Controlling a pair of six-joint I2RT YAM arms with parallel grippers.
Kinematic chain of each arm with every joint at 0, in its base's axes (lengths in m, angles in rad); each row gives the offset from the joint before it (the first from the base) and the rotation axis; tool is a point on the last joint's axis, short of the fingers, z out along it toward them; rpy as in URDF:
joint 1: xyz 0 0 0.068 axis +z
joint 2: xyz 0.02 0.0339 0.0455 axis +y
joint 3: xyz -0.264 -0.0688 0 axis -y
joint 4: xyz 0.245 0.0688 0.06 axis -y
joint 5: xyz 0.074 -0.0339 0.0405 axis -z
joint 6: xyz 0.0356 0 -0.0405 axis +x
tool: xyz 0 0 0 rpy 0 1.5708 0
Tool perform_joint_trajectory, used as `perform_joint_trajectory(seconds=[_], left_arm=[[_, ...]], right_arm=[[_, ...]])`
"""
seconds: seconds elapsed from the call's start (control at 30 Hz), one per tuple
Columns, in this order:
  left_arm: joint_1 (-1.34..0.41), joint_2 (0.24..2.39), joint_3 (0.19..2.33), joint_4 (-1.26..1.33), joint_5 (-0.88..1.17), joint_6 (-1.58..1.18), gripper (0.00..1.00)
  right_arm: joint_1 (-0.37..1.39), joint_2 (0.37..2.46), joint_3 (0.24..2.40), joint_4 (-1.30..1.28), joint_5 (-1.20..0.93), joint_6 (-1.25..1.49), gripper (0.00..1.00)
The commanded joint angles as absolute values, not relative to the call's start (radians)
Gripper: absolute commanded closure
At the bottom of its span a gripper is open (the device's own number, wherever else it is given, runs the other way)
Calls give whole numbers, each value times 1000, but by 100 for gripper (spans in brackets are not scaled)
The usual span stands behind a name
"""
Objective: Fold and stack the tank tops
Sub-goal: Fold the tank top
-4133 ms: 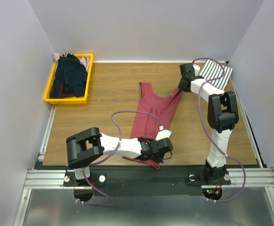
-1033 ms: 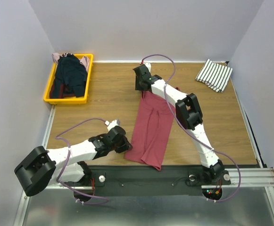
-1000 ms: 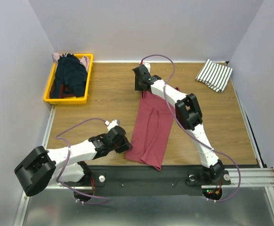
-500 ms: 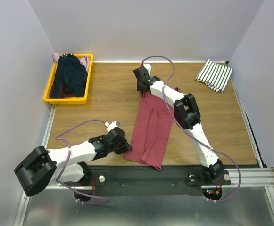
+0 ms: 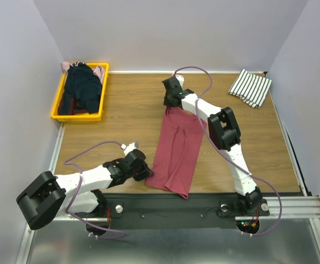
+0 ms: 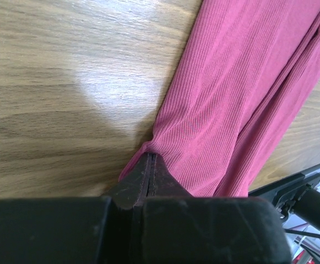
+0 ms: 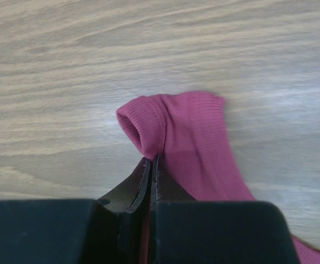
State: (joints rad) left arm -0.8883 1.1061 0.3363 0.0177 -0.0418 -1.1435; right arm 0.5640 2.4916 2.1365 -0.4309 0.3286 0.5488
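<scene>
Clamping 1 red tank top [image 5: 176, 151], left pincer [image 6: 150, 158] on near corner, right pincer [image 7: 151, 160] on strap, 1 striped top [image 5: 250, 88] far rt

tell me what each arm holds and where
Both hold the dark red tank top: left gripper its near side edge, right gripper a far-end strap.

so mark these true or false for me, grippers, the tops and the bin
1. The left gripper is shut on an edge of the red tank top. True.
2. The right gripper hangs open above bare wood. False: it is shut on the red tank top's strap.
3. The striped top lies folded at the far right corner of the table. True.
4. The yellow bin is empty. False: dark garments fill it, with pink cloth at its far end.
5. The striped top lies on the red tank top. False: they lie apart.
</scene>
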Motion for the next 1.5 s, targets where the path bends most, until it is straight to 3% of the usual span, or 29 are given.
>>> perform_joint_trajectory(seconds=[0.0,0.4,0.57,0.8,0.93,1.47], left_arm=[[-884,1089,311,-37,-71,-1157,100],[-884,1140,322,-40,-64,-1147,100],[-882,1158,322,-38,-64,-1144,100],[-882,1181,324,-55,-66,-1143,100],[-882,1190,340,-103,-74,-1141,100],[-884,1201,387,-196,-61,-1120,100]], right_arm=[[499,2350,2005,-256,203,647,100],[393,2283,1784,3,-49,745,99],[371,2293,1735,126,-164,769,95],[339,2296,1629,264,-219,842,94],[307,2296,1554,373,-285,911,81],[256,2471,1710,449,-520,1063,78]])
